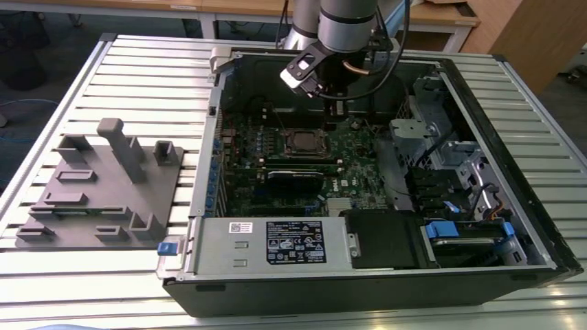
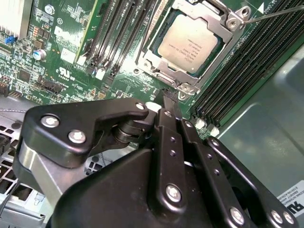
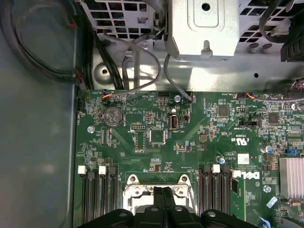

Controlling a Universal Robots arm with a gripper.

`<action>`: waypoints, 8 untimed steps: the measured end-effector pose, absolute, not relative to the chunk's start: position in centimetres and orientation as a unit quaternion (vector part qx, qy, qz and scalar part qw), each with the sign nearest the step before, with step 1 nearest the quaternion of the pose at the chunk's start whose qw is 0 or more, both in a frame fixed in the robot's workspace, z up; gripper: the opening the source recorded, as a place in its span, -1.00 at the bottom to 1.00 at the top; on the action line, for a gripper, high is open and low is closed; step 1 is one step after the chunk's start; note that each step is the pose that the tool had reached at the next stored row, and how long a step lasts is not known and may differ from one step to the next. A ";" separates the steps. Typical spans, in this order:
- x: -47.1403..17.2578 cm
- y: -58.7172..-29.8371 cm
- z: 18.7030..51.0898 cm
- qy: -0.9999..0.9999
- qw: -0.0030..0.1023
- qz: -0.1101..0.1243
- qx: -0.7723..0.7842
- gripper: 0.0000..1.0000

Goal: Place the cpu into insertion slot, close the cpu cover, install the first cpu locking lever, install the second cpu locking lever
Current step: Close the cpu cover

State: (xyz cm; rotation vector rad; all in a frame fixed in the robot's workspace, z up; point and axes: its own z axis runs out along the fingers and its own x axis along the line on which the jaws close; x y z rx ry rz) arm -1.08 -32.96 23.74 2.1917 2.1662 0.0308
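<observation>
The cpu [image 2: 190, 42] lies flat in the insertion slot [image 2: 166, 79], with its dull metal top facing up. The cpu cover [image 2: 153, 53] is down on it, and the chip shows through the cover's square window. So 2 jobs look done: the chip is in and the lid is shut.

A thin metal locking lever [image 2: 275, 13] sticks out from 1 corner of the insertion slot and slants away over the long black memory slots [image 2: 237, 71]. It does not look tucked in, so I think the step in hand is the 1st lever.

The gripper [image 2: 168, 100] hangs just beside the insertion slot, near a different corner from the lever's. Its 2 black fingers are pressed together and hold nothing. In the exterior view the gripper [image 1: 336, 106] is above the insertion slot, on the side away from the grey power supply box [image 1: 266, 244].

To do this step well, I think the closed fingers should push on the thin rod only, never on the cover or the chip. The rod looks springy and smooth, so it could slip off. A slow, steady push close to the rod's free end should work best. The fingers should also stay off the memory slots and the little parts on the green circuit board [image 2: 66, 57] around the insertion slot.
</observation>
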 end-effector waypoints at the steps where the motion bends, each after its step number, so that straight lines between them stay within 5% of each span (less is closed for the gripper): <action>1: -1.1 -33.0 23.7 0.703 0.029 0.009 0.711 -0.79; 8: -1.1 -33.0 23.7 0.703 0.021 0.001 0.711 -0.79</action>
